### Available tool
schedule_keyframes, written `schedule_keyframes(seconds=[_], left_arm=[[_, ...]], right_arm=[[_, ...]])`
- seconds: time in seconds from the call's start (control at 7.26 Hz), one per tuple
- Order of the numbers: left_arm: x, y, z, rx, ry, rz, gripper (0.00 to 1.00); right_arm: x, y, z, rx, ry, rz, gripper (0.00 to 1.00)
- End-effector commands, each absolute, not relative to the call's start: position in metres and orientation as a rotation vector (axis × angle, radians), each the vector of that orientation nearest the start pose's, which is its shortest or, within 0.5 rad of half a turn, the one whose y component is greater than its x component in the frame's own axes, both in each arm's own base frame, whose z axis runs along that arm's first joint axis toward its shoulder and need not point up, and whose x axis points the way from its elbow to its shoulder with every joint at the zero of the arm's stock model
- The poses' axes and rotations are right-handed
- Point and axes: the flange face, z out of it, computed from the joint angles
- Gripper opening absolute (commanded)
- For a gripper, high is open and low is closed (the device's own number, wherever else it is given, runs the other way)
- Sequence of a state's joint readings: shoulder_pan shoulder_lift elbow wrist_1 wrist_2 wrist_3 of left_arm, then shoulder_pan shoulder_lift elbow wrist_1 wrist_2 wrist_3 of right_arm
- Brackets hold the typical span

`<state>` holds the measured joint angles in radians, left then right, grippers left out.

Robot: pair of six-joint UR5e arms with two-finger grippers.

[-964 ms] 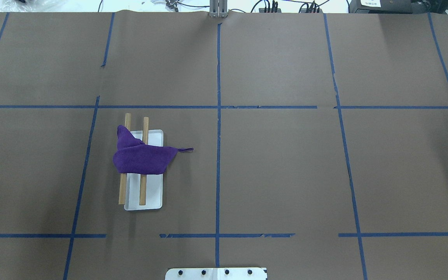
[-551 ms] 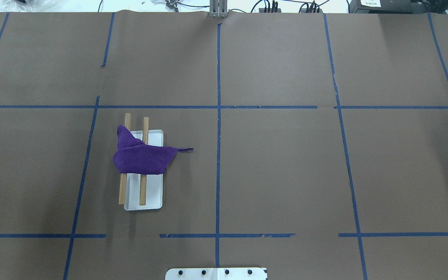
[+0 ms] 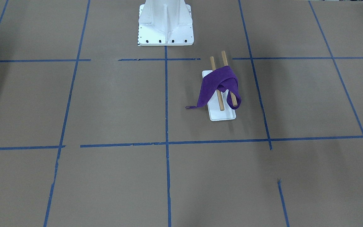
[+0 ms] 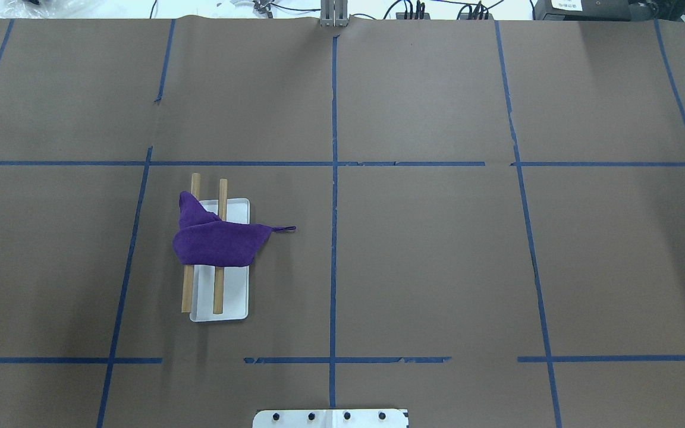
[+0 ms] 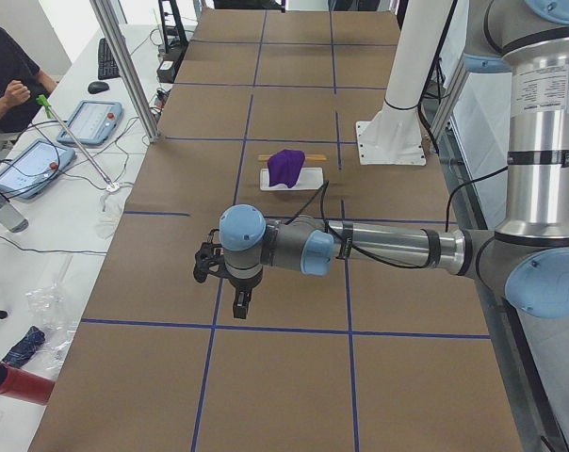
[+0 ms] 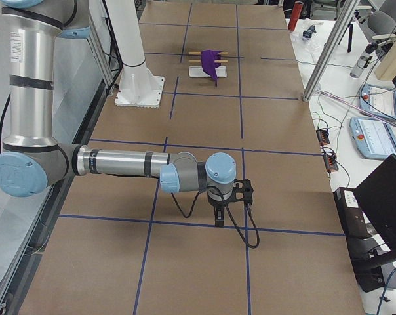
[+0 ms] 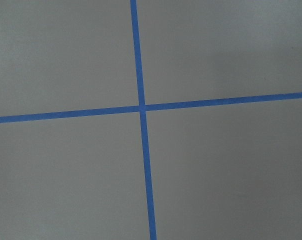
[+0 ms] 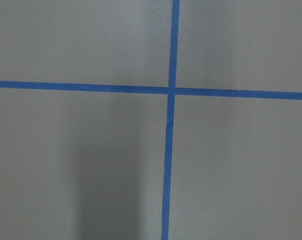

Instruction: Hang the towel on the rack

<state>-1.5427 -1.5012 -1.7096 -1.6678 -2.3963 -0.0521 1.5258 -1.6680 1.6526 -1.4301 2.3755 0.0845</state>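
Note:
A purple towel [image 4: 217,241] lies draped across the two wooden dowels of the rack [image 4: 235,297], its loop end trailing onto the table; it also shows in the front view [image 3: 219,82]. The rack's white base [image 3: 222,115] sits on the brown table. My left gripper [image 5: 239,306] hangs over the table's left end, far from the rack. My right gripper [image 6: 219,216] hangs over the right end. Both show only in the side views, so I cannot tell if they are open or shut. The wrist views show only blue tape crossings.
The white robot pedestal [image 3: 165,22] is bolted at the table's middle edge. Blue tape lines [image 4: 334,178] grid the brown paper. An operator [image 5: 7,85] and teach pendants [image 5: 91,122] are beside the table's far side, with metal posts [image 5: 124,66].

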Motion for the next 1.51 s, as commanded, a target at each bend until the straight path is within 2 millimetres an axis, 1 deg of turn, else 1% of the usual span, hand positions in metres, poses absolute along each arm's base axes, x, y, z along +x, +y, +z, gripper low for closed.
schedule_keyframes(seconds=[0.0,0.14,0.41,0.55,0.69,0.83,0.96,1.1,1.24,1.38], left_arm=[[-0.046,-0.470,0.612,0.120,0.829,0.050,1.00],[-0.046,-0.470,0.611,0.124,0.829,0.055,1.00],[-0.046,-0.471,0.610,0.123,0.829,0.053,1.00],[-0.045,-0.472,0.609,0.127,0.829,0.057,1.00],[-0.045,-0.472,0.609,0.125,0.829,0.056,1.00],[-0.045,-0.472,0.605,0.132,0.829,0.059,1.00],[-0.045,-0.473,0.605,0.132,0.830,0.059,1.00],[-0.044,-0.462,0.600,0.197,0.807,0.157,1.00],[-0.043,-0.460,0.603,0.173,0.803,0.194,1.00],[-0.043,-0.458,0.602,0.173,0.802,0.194,1.00]], right_arm=[[0.035,-0.466,0.644,0.069,-0.806,-0.032,1.00],[0.023,-0.465,0.645,0.062,-0.808,-0.070,1.00],[0.018,-0.464,0.648,0.044,-0.811,-0.090,1.00],[0.026,-0.463,0.651,0.035,-0.810,-0.129,1.00],[0.033,-0.475,0.639,0.027,-0.810,-0.128,1.00],[0.036,-0.477,0.638,0.026,-0.812,-0.120,1.00],[0.042,-0.477,0.637,0.034,-0.811,-0.110,1.00],[0.042,-0.477,0.637,0.033,-0.812,-0.108,1.00],[0.042,-0.475,0.639,0.032,-0.813,-0.108,1.00],[0.042,-0.474,0.640,0.033,-0.813,-0.107,1.00]])
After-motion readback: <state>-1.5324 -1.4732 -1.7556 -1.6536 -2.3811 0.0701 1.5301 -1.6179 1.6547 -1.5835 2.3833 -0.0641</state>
